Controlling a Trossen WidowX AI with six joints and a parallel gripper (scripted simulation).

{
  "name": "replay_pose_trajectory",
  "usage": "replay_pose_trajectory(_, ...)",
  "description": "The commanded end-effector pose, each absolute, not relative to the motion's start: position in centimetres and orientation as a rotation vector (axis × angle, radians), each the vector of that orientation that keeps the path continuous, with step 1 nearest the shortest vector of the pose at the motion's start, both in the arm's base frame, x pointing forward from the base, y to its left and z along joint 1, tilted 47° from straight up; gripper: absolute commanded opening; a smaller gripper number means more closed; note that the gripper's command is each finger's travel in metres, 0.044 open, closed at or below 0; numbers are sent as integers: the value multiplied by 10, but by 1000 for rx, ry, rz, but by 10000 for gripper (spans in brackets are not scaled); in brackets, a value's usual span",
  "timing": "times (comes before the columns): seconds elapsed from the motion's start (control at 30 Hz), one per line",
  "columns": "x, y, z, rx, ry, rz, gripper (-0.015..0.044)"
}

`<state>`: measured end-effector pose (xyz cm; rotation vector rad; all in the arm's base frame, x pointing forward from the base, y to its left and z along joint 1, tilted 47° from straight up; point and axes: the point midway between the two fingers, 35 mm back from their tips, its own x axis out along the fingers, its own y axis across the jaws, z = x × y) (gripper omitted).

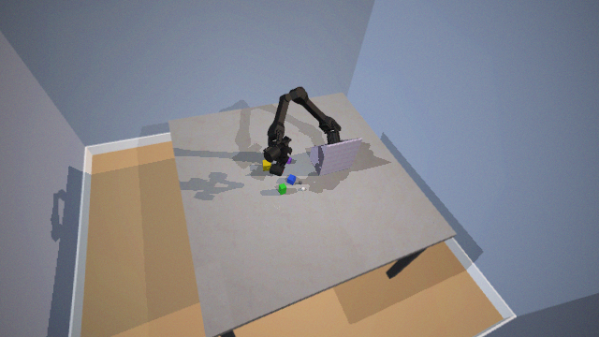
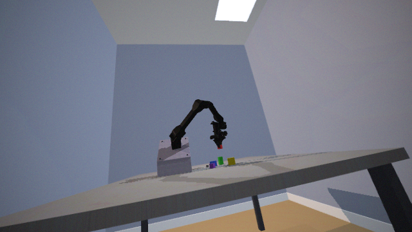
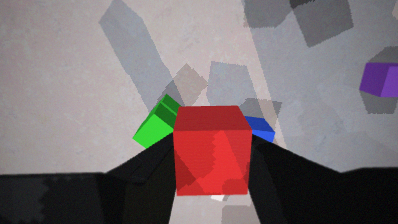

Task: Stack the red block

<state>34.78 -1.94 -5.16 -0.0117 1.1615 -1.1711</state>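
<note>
End effector (image 3: 212, 165) clamped on red block (image 3: 212, 150), carried above worktop (image 1: 281, 243). Green tower (image 3: 157, 122) sits below, ahead and a bit left in wrist view, standing upright. Needs nudge left, imo.

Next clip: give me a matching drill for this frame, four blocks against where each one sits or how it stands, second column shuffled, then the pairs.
Things:
1. red block
2. green tower
3. purple block
4. blue block

Places or states:
A. far right of the wrist view, on the table
B. clamped in the claw, off the table
C. showing just left of the held block in the wrist view
D. peeking out right of the held block in the wrist view

Pairs: 1-B, 2-C, 3-A, 4-D
</note>
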Motion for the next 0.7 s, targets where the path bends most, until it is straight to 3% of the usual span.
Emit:
replay_pose_trajectory(0.0,353,-4,-68,-15,1163,-1168,0)
replay_pose_trajectory(0.67,354,-7,-111,1,1147,-1187,0)
